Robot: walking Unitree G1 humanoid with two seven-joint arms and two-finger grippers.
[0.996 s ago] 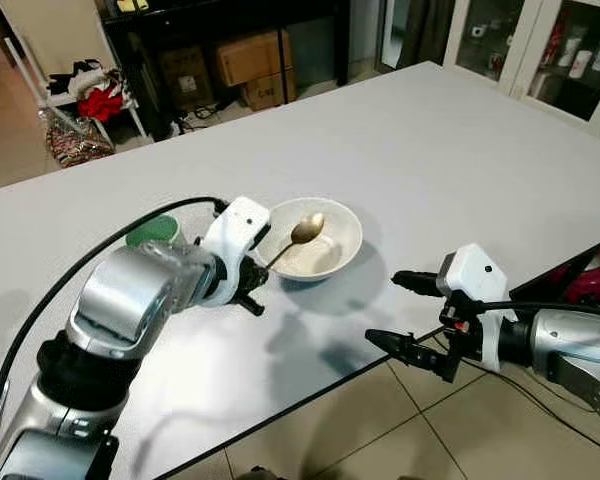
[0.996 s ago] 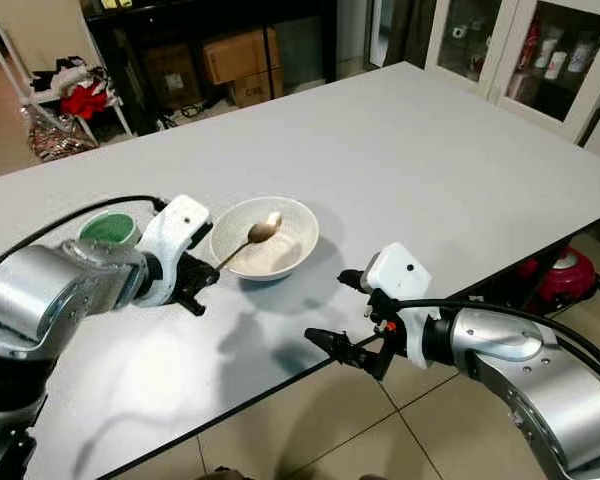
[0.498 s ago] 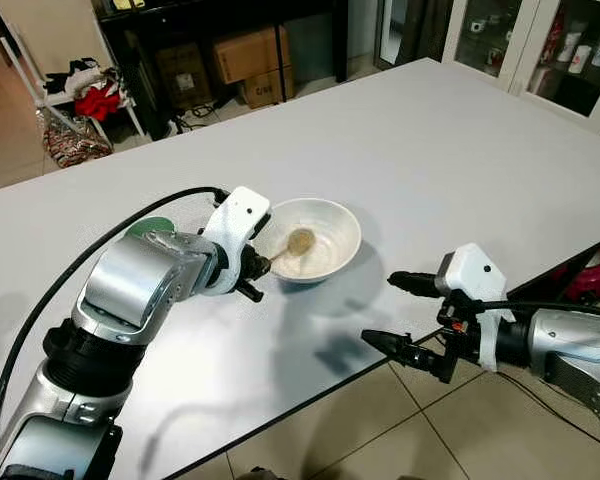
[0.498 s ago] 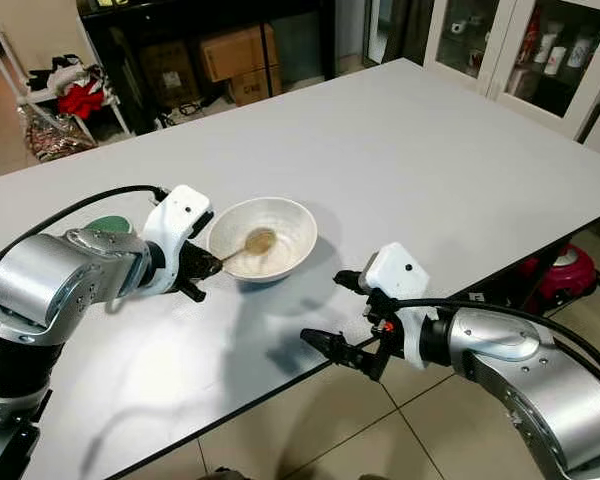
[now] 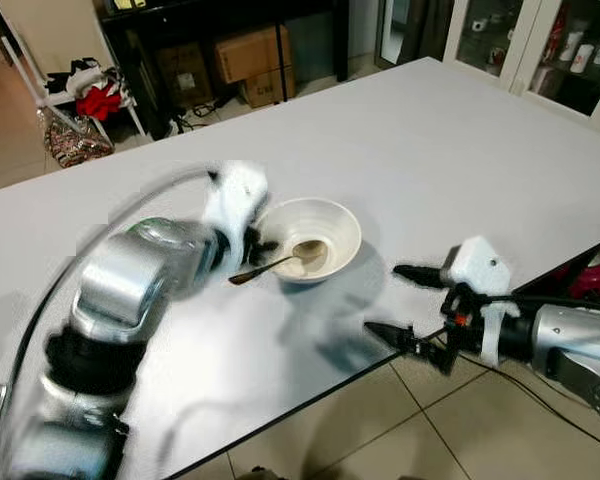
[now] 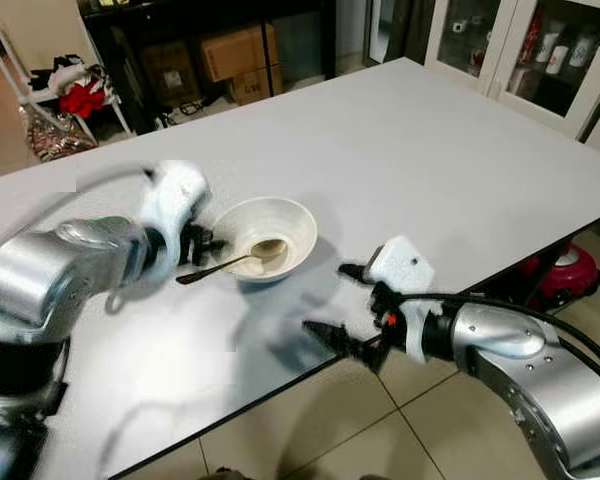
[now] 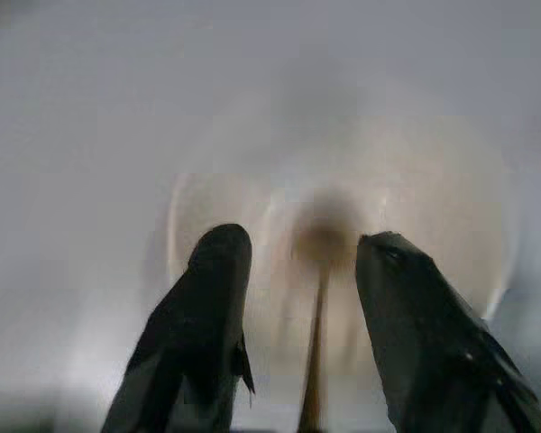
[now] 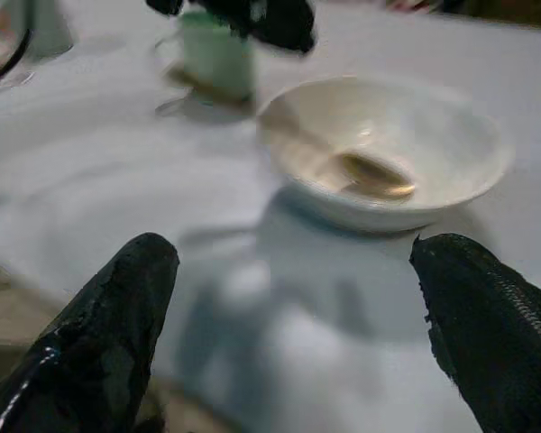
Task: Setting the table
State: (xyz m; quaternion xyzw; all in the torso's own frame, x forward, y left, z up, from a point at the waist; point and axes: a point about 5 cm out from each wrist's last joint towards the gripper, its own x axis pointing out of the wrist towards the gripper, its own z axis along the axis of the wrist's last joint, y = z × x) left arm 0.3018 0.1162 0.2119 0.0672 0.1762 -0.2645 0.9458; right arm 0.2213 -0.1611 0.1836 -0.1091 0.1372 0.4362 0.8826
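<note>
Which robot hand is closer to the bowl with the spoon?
The left gripper, right beside the white bowl; the right gripper hangs open off the table edge.

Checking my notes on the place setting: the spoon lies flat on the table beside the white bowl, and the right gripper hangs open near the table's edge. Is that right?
Not quite. The spoon rests in the white bowl, its head inside and its handle leaning out over the rim, as the left eye view shows. The rest stands: the right gripper hangs open near the edge of the table.
</note>
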